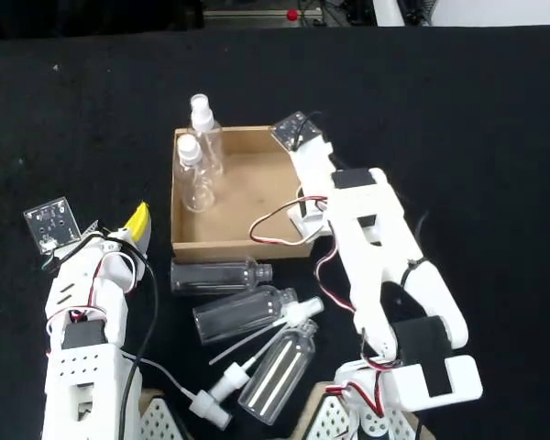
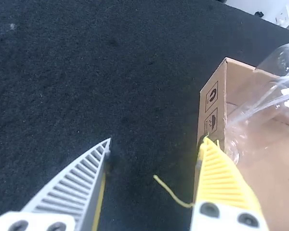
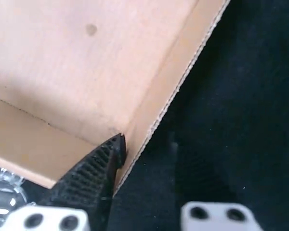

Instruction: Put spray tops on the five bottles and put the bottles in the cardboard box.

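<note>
High view puts the cardboard box (image 1: 243, 246) mid-bench, with two topped bottles (image 1: 197, 179) upright in its far-left corner, likely parked there as finished. Three more bottles (image 1: 215, 275) lie between the box and the bench's near edge, with loose spray tops (image 1: 209, 403) beside them, seemingly awaiting fitting. The right claw (image 3: 147, 144) stands apart astride the box's right wall, one finger inside, probably steadying it, its arm stretched forward. The left claw (image 2: 156, 142) gapes empty just beside the box's left wall, its arm drawn back toward the near-left corner.
</note>
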You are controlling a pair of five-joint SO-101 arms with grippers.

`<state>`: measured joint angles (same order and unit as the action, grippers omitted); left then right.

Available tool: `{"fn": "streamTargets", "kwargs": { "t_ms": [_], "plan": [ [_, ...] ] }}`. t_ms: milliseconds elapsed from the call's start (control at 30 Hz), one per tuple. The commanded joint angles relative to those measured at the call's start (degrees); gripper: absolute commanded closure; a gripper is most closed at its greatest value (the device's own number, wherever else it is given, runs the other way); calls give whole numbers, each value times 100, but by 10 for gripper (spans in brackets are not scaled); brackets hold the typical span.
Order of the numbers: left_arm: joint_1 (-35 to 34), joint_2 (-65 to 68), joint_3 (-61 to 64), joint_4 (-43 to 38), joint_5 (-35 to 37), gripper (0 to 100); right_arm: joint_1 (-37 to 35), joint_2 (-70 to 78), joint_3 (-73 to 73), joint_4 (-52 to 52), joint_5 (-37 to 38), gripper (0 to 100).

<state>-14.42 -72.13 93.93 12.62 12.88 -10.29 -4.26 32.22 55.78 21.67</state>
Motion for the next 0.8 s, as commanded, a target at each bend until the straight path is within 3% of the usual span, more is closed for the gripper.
{"fn": "streamTargets", "kwargs": {
  "t_ms": [0, 333, 433, 467, 633, 767],
  "plan": [
    [40, 0, -286, 18, -44, 740, 123, -418, -75, 35, -44, 801],
    [40, 9, -286, 18, -44, 740, 123, -1235, -708, 448, -862, 809],
    [40, 9, -286, 18, -44, 740, 114, -1587, -813, 457, -1196, 925],
    [31, 9, -286, 18, -44, 740, 18, -1666, -787, 378, -1327, 983],
    [31, 0, -286, 18, -44, 740, -712, -1736, -259, -466, -2004, 990],
    [22, 9, -277, 18, -44, 740, -1143, -1710, 189, -1574, -2954, 987]
  ]
}}
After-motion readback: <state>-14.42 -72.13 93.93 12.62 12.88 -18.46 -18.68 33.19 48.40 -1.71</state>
